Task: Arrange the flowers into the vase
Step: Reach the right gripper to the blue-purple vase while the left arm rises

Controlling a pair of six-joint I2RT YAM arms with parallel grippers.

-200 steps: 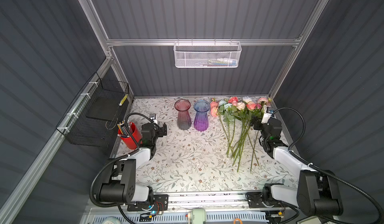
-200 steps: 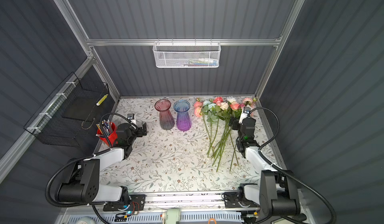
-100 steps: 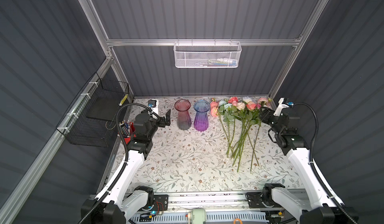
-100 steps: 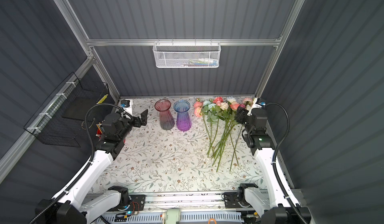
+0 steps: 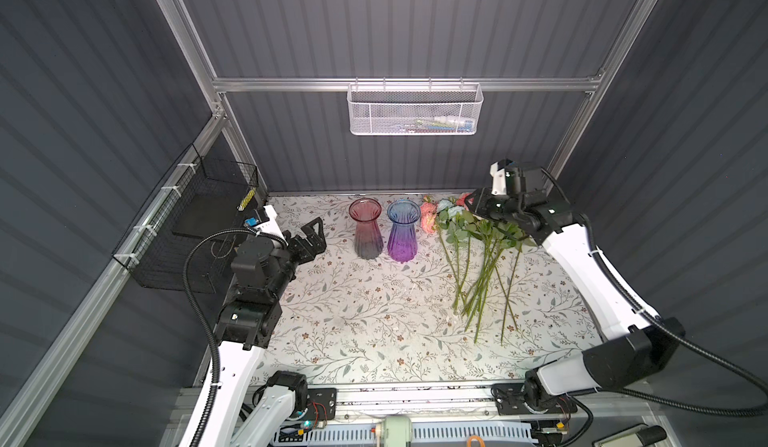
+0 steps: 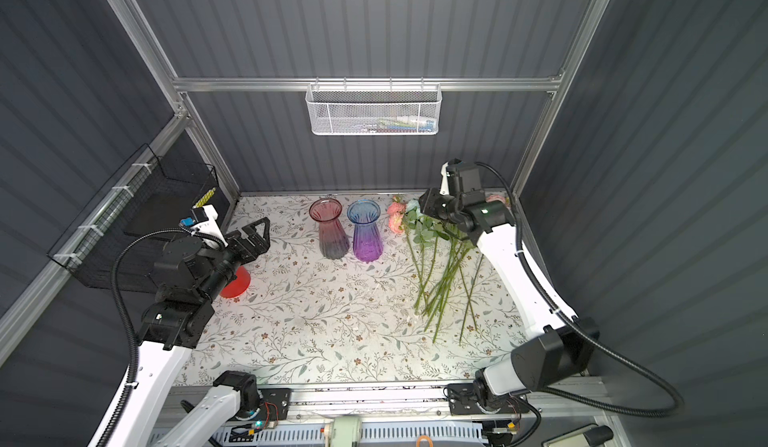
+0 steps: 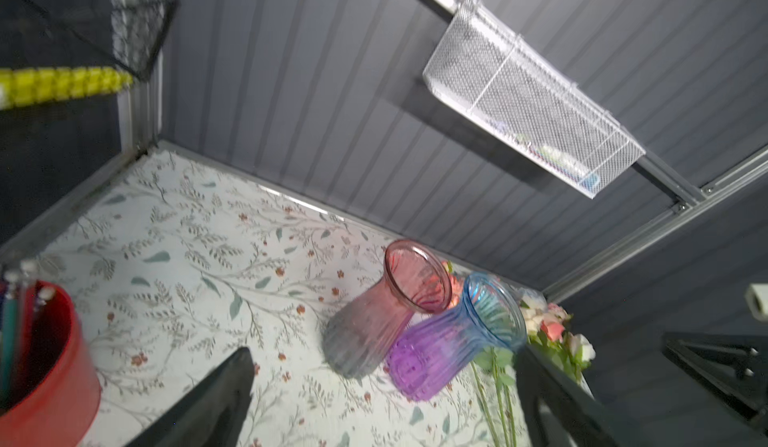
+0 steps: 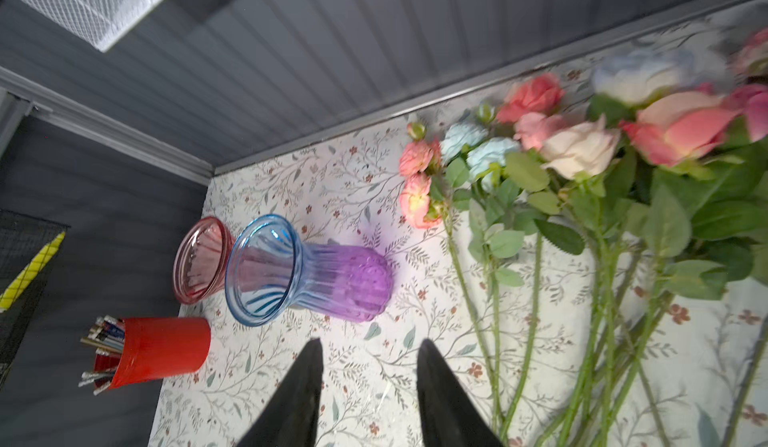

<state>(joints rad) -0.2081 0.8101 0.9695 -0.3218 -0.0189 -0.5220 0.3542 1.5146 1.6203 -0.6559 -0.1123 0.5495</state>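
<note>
The flowers (image 5: 482, 258) (image 6: 440, 274) lie in a loose bunch on the right of the table, with pink, coral, white and pale blue heads (image 8: 577, 146) toward the back wall. Two empty vases stand side by side at the back centre: a pink-grey vase (image 5: 365, 233) (image 6: 330, 233) (image 8: 201, 258) and a blue-purple vase (image 5: 402, 235) (image 6: 365, 233) (image 8: 324, 278). My left gripper (image 5: 313, 237) (image 6: 257, 235) hovers left of the vases, wide open and empty. My right gripper (image 5: 471, 206) (image 8: 370, 343) hangs above the flower heads, jaws partly apart and empty.
A red cup of pencils (image 6: 237, 285) (image 8: 166, 349) stands at the left under my left arm. A black wire basket (image 5: 199, 224) hangs on the left wall and a white mesh basket (image 5: 415, 110) on the back wall. The floral table (image 5: 374, 320) is walled on three sides.
Both arms have risen from a low folded pose. The left gripper has moved a little away from the vases. The right gripper has lifted over the flower heads and its jaws have narrowed.
</note>
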